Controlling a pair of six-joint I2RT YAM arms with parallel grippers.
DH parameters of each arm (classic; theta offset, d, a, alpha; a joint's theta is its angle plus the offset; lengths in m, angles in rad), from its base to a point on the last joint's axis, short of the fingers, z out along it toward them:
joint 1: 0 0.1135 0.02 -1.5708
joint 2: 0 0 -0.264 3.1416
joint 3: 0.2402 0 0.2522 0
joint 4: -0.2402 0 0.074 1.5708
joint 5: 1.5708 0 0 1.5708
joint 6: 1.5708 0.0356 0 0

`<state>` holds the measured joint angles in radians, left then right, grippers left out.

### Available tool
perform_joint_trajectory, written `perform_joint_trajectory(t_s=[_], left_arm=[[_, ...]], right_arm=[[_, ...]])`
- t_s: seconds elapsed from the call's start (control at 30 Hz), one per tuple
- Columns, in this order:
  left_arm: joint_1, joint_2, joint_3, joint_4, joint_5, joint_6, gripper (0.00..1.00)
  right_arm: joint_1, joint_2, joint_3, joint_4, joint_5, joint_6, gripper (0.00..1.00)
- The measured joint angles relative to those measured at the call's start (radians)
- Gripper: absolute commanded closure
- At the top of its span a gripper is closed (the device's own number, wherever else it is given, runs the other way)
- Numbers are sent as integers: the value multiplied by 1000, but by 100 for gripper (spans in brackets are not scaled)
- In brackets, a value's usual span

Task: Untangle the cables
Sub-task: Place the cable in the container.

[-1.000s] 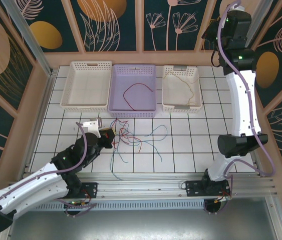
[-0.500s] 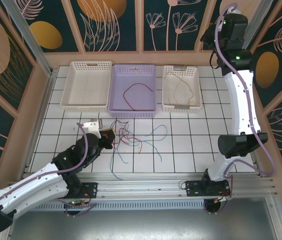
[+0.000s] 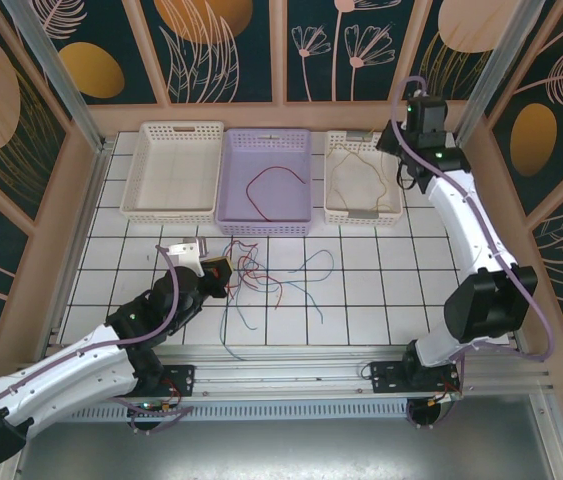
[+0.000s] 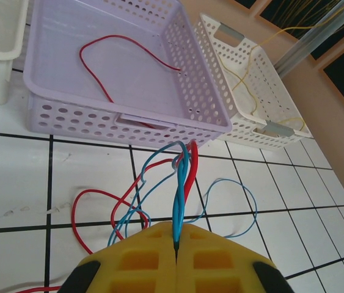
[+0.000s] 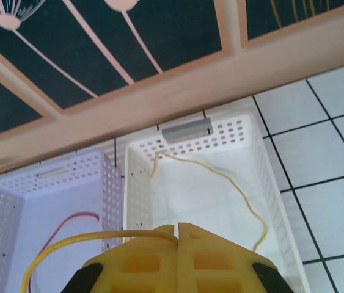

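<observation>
With the left gripper (image 4: 176, 245) we are pinching a blue wire (image 4: 178, 207) of the light, floppy cables (image 3: 261, 272) tangled on the tiles (image 3: 361, 300), and with the right gripper (image 5: 178, 235) a limp yellow wire (image 5: 110, 234) over the white basket (image 5: 233, 125), judging free ends the best hold.

The left hand (image 4: 176, 244) and the right hand (image 5: 178, 232) are yellow. Just ahead of the left hand are blue cables (image 4: 178, 198), red cables (image 4: 192, 162) and a lilac basket (image 4: 117, 119). Beside the right hand is a yellow cable (image 5: 98, 235), and ahead of it a white basket (image 5: 245, 131). The table (image 3: 381, 290) is white with dark lines.
</observation>
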<state>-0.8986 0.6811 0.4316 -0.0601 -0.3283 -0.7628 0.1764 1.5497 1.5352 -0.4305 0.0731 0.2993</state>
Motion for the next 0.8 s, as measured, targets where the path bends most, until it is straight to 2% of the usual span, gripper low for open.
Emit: perform_joint_trajectory(t_s=[0.33, 0.8], left_arm=[[0, 0, -6, 8, 11, -1, 100], [0, -18, -14, 5, 15, -3, 100]], right_arm=[[45, 28, -122, 76, -5, 26, 100], [29, 249, -114, 72, -3, 76, 100]])
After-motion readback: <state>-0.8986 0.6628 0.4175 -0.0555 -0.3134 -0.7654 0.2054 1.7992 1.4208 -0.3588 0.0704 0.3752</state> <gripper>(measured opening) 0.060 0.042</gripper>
